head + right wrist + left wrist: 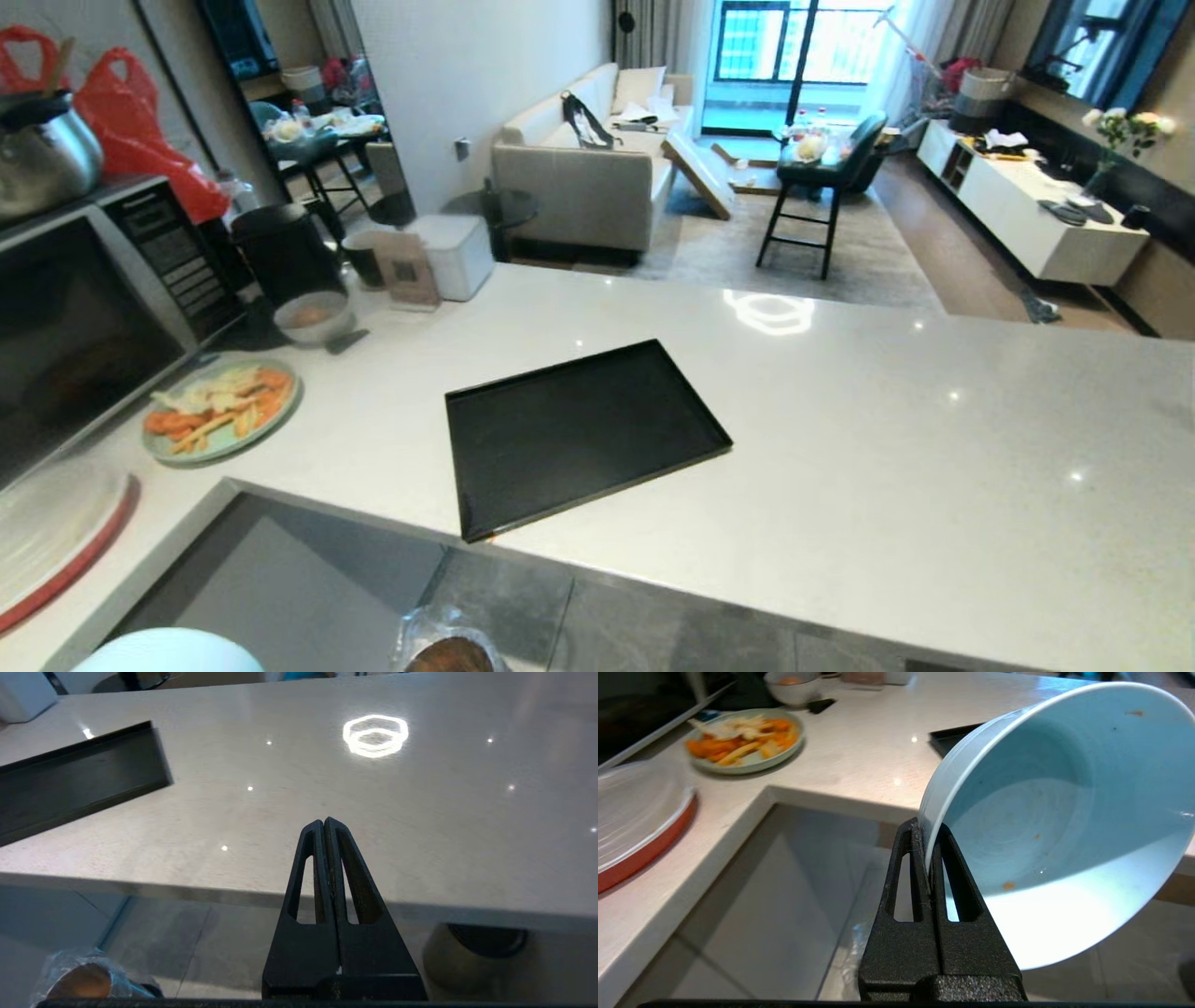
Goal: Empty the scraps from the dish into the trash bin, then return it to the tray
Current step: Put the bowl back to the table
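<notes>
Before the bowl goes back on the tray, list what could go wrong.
1. The left gripper pinches only the thin rim of the tilted pale blue round bowl; it might slip or swing.
2. Small orange specks cling inside; they could end up on the flat black rectangular tray.
3. The tray's near corner overhangs the white counter edge; setting down there might tip it.

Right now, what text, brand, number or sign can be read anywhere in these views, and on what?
Microwave control panel: a brand word and button labels, too blurred to read.
Brown card on the counter: a square code-like mark, not readable.
Dish, tray: no text.
</notes>
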